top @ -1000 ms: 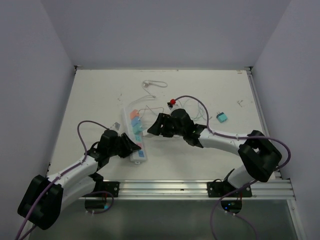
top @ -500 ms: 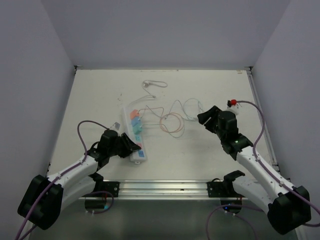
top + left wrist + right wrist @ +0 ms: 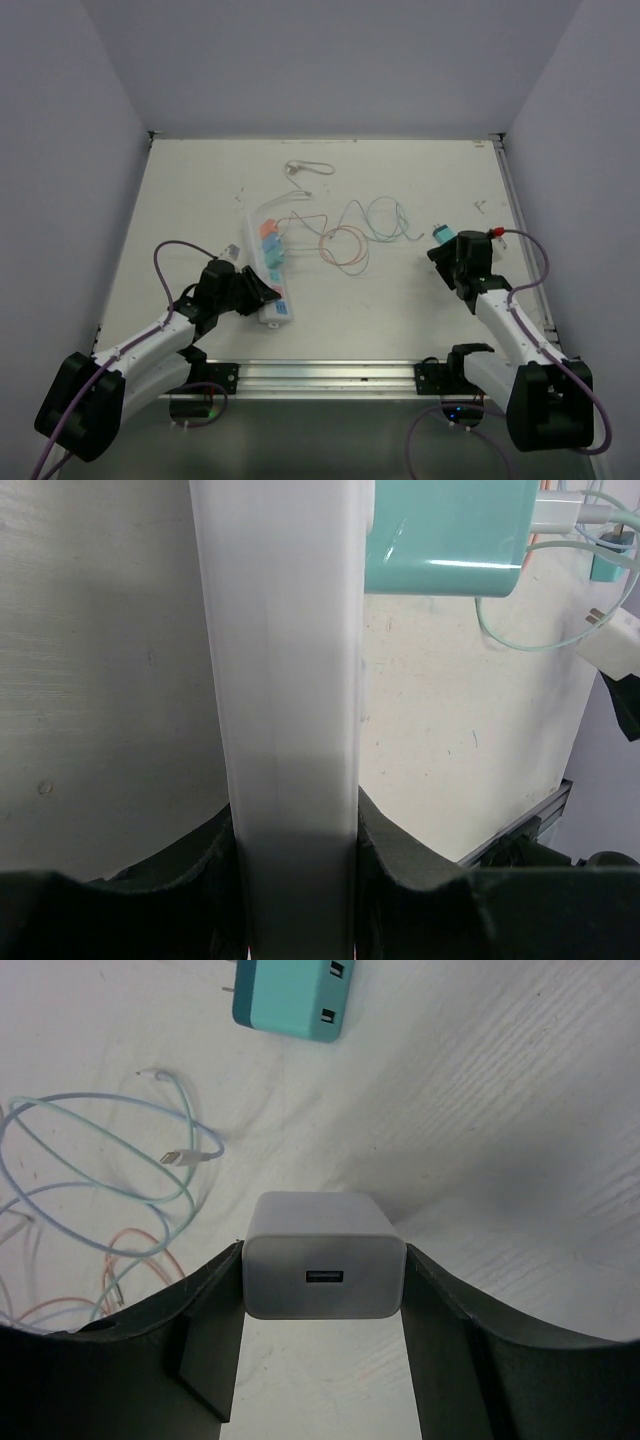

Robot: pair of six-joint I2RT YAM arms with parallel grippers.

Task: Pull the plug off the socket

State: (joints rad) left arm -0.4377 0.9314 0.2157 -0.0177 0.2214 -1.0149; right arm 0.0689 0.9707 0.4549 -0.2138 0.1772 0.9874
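Note:
The socket is a long white power strip [image 3: 272,262] with coloured outlet faces, lying left of centre. My left gripper [image 3: 262,294] is shut on its near end; in the left wrist view both fingers [image 3: 395,855] press the strip's sides [image 3: 290,710], and a teal plug [image 3: 445,530] is still seated in it. My right gripper [image 3: 445,250] is at the right side of the table, shut on a white USB charger plug [image 3: 323,1268] and holding it clear of the strip. In the top view the gripper hides the white plug.
A loose teal adapter [image 3: 443,236] lies just beyond the right gripper and shows in the right wrist view [image 3: 290,998]. Thin orange and teal cables [image 3: 345,245] coil between strip and right arm. A white cable loop [image 3: 305,168] lies farther back. Walls enclose the table.
My right arm swung from beside the strip to the right side of the table, next to the teal adapter. The cable coils are now uncovered. The left arm and strip stayed put.

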